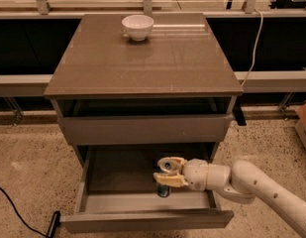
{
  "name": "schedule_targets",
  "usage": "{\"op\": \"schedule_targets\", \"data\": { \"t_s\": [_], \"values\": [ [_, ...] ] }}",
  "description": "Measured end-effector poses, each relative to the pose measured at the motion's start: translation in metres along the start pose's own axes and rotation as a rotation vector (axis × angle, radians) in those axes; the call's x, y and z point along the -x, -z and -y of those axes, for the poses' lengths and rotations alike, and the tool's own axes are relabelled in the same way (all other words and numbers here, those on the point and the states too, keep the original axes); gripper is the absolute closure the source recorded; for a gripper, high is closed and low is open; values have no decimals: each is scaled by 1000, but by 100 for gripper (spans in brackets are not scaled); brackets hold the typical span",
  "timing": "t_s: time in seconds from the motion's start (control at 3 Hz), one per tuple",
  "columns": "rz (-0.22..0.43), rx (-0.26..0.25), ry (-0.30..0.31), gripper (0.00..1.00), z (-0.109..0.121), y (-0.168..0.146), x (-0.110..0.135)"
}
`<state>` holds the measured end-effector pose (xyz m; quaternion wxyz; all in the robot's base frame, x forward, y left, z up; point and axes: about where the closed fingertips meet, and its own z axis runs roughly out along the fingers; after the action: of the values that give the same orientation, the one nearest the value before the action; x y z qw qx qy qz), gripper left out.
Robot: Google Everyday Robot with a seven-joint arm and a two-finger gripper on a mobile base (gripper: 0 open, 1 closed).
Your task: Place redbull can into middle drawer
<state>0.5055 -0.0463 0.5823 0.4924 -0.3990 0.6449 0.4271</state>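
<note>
Redbull can (163, 190) half-hidden in tool (161, 172)

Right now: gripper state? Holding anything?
Gripper: closed on the redbull can, holding it upright inside the open middle drawer.

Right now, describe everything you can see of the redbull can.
The redbull can stands roughly upright inside the open middle drawer, toward its front right. Its silvery top and dark lower body show; the gripper, reaching from the right, clasps its middle. Whether its base rests on the drawer floor is unclear.
</note>
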Motion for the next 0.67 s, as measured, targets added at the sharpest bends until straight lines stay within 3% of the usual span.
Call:
{"op": "schedule_targets", "data": {
  "t_s": [0.33, 0.67],
  "values": [
    [-7, -70, 153, 100, 32, -3, -16],
    [-2, -96, 263, 100, 67, -3, -37]
  ]
}}
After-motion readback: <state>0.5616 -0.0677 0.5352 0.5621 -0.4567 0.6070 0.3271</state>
